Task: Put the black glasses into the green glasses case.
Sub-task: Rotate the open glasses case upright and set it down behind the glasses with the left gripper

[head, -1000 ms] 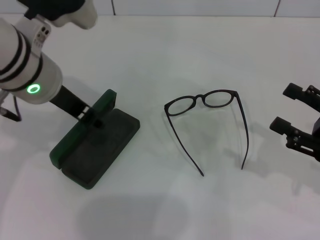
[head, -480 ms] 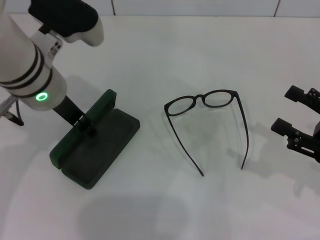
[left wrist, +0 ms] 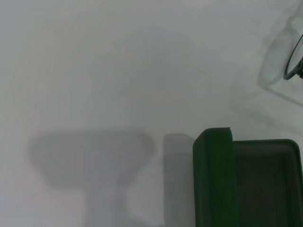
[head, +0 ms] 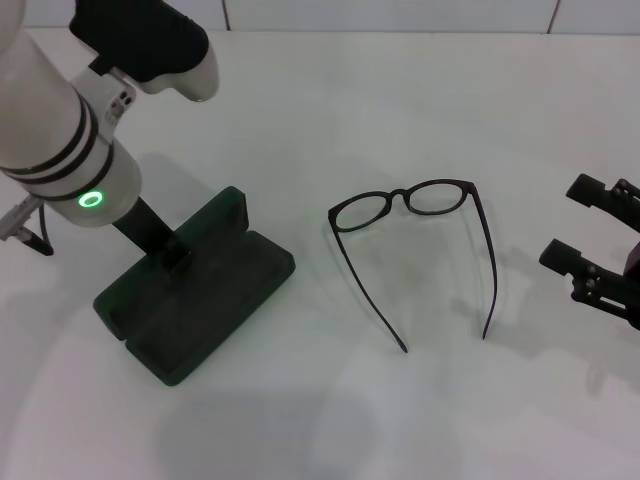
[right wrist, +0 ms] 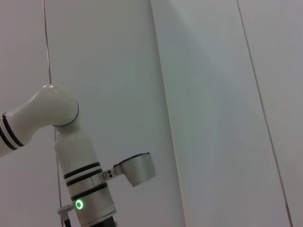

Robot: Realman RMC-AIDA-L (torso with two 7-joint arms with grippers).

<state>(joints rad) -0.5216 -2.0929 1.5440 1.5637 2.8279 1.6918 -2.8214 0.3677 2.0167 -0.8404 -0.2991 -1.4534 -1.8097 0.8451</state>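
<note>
The green glasses case (head: 200,300) lies open on the white table at the left, with its lid (head: 215,215) standing up along the far side and dark lining showing. My left gripper (head: 175,255) reaches down onto the lid's edge and grips it. The case also shows in the left wrist view (left wrist: 246,179). The black glasses (head: 415,205) lie in the middle of the table, temple arms spread toward me. One lens rim shows in the left wrist view (left wrist: 296,61). My right gripper (head: 580,222) is open and empty at the right edge, apart from the glasses.
The white table (head: 330,100) stretches bare behind the glasses and between the case and the glasses. The left arm's big white forearm (head: 60,140) hangs over the table's left side. The right wrist view shows only the left arm (right wrist: 80,184) and a wall.
The left arm has shifted right, and the case has slid and turned with it, its far end moving right. The glasses and the right gripper have not moved.
</note>
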